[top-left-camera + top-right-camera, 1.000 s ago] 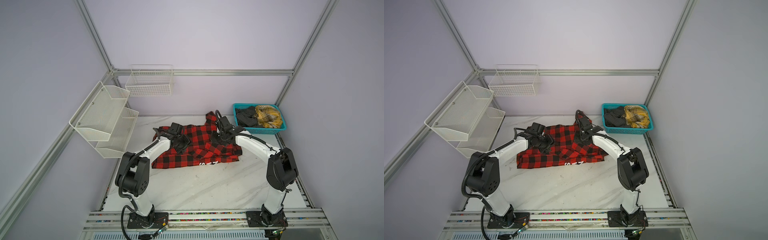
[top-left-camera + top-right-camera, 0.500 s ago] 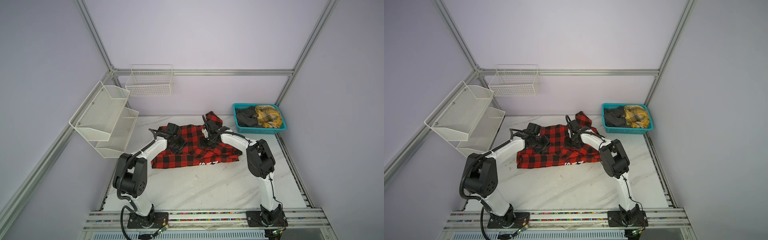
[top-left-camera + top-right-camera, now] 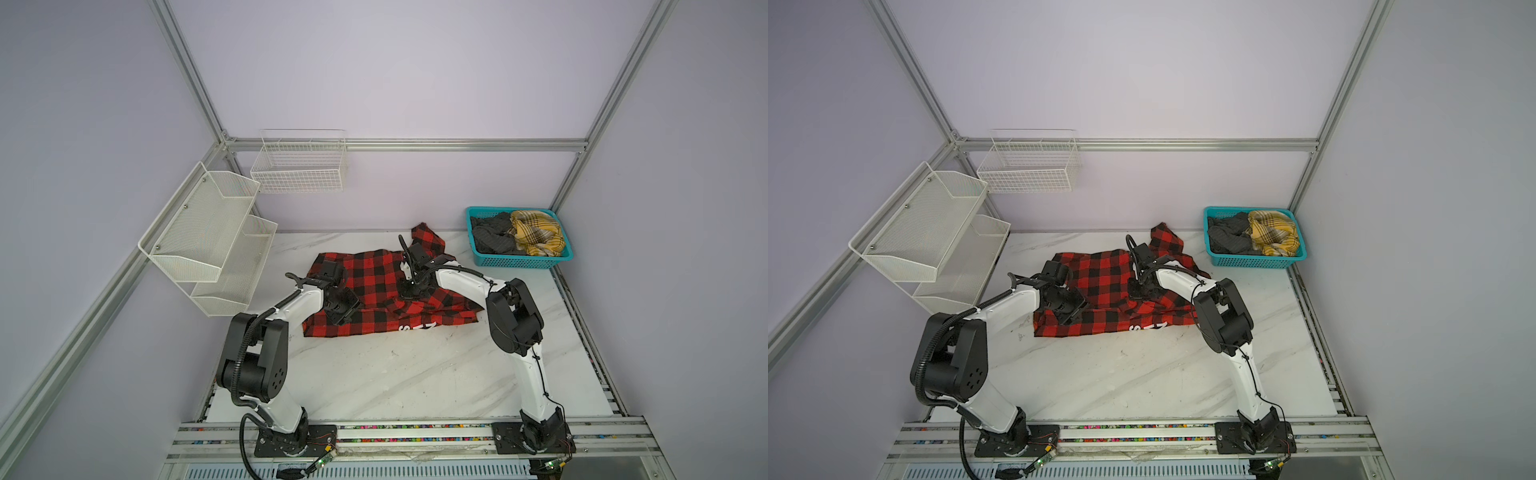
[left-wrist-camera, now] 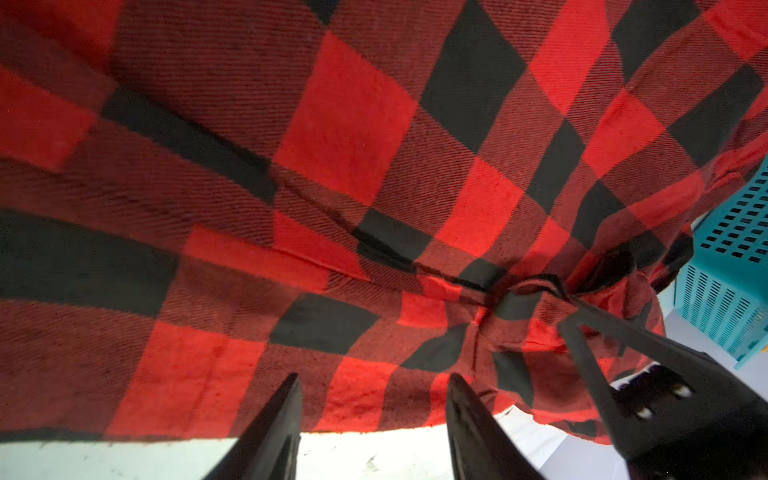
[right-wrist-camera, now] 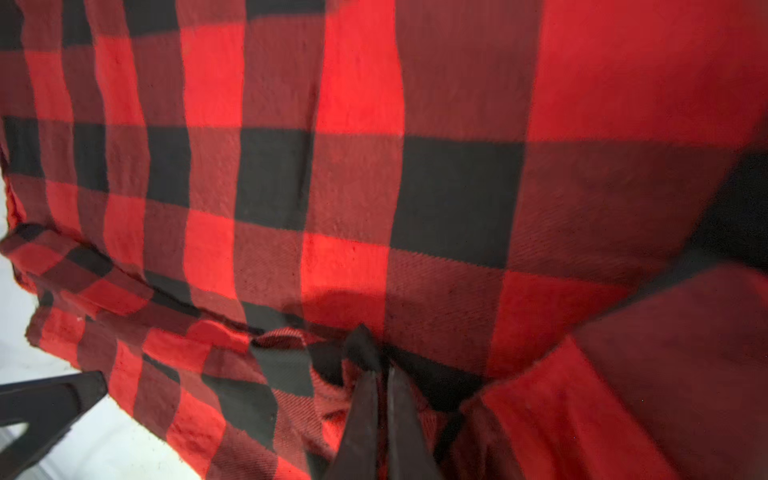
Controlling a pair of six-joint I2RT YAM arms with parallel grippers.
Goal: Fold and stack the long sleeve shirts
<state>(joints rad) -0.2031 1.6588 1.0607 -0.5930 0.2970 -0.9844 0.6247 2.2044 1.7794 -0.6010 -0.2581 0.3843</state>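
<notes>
Item: white marble-look tabletop [image 3: 395, 374], lilac walls.
- Red-and-black check shirt [image 3: 374, 282]: spread under both grippers.
- Right gripper [image 5: 380, 365]: closed, pinching a shirt fold.
- Left gripper [image 4: 374, 378]: jaws apart, empty, over the shirt's edge.
- Teal basket [image 3: 519, 262], beyond right gripper: yellow plaid shirt [image 3: 536, 232], dark grey shirt [image 3: 492, 239].

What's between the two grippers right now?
Only the red-and-black check shirt: in both top views its cloth spans the gap from the left gripper to the right gripper, which is pinching a fold.
</notes>
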